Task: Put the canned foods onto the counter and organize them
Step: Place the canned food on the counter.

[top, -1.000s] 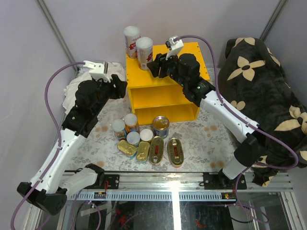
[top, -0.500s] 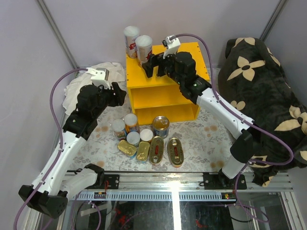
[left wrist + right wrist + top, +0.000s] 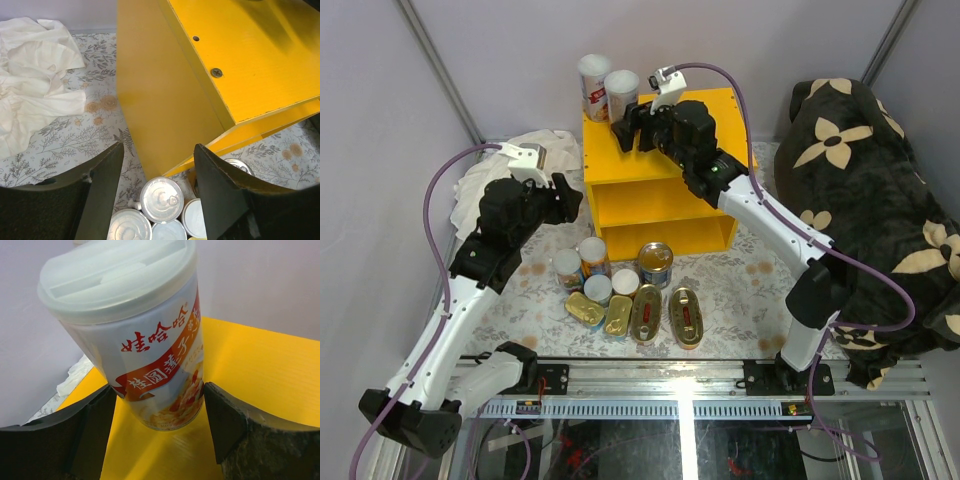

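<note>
Off the right edge of the counter [image 3: 720, 110] a dark blanket [image 3: 860, 180] with pale flowers lies heaped, the bulkiest thing in view. The yellow counter stands on a flowered floor [image 3: 750, 290], its flat top mostly bare and its two open shelves facing forward. Beyond its left edge lies a crumpled white cloth [image 3: 480, 185].

The right gripper [image 3: 625, 128] reaches across the top to the back left corner. Its fingers [image 3: 95, 430] pinch a tall can [image 3: 145, 340] low on its sides. The can has a white lid and red lettering and stands upright on the yellow top. A second tall can [image 3: 594, 85] stands just beside it, nearer the very corner.

The left gripper [image 3: 157, 150] hangs beside the counter's left edge near the front left corner, its fingers spread with nothing between them.

Before the front edge, the remaining tins sit on the floor in a tight cluster. A blue-labelled can [image 3: 655, 262] stands nearest the middle of that edge. Four small cans [image 3: 593, 255] with pale lids bunch toward the front left corner. Four flat gold tins [image 3: 646, 312] lie in a row just beyond them, farther from the counter.
</note>
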You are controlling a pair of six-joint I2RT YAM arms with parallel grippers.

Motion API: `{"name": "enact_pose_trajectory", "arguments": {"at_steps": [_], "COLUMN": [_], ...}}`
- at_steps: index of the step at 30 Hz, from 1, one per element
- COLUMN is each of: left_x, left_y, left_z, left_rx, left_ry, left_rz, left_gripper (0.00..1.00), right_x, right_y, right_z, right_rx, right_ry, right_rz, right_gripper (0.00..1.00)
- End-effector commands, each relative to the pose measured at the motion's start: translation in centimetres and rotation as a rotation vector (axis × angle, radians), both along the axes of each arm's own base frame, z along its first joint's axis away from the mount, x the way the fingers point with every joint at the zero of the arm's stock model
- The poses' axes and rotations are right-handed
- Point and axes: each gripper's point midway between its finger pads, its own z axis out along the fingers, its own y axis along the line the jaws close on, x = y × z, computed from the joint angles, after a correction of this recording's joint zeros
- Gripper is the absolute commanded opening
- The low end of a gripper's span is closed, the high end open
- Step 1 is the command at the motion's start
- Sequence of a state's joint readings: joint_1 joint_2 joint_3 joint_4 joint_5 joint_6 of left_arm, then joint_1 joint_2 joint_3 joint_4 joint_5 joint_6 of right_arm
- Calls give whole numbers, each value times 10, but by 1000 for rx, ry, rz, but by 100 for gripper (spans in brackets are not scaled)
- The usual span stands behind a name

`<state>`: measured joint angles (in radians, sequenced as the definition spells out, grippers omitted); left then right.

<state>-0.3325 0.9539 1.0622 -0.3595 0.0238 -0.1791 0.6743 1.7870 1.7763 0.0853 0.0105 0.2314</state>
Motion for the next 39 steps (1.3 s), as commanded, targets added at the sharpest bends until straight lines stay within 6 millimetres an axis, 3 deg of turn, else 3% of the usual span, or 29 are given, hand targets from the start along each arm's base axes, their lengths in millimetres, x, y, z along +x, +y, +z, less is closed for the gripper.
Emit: {"name": "enact_pose_trajectory", "arguments": {"at_steps": [1, 7, 24, 39], "left_x": [-2, -1, -1, 2], "left_y": [1, 1, 1, 2], "left_z": [-1, -3, -14, -16], "left_rx": [2, 1, 15, 22], "left_ry": [-4, 4, 40, 44], "left_rz": [-9, -12, -14, -17], "left_gripper": [58, 58, 58, 59], "right_x": [3, 9, 43, 57], "right_y": [-14, -25, -22, -17], "right_z": [30, 26, 19, 13], "right_rx": [35, 1, -36, -34], "right_ry": [-73, -91, -71, -56], "right_rz": [-79, -137, -171, -152], "right_gripper": [73, 68, 66, 66]}}
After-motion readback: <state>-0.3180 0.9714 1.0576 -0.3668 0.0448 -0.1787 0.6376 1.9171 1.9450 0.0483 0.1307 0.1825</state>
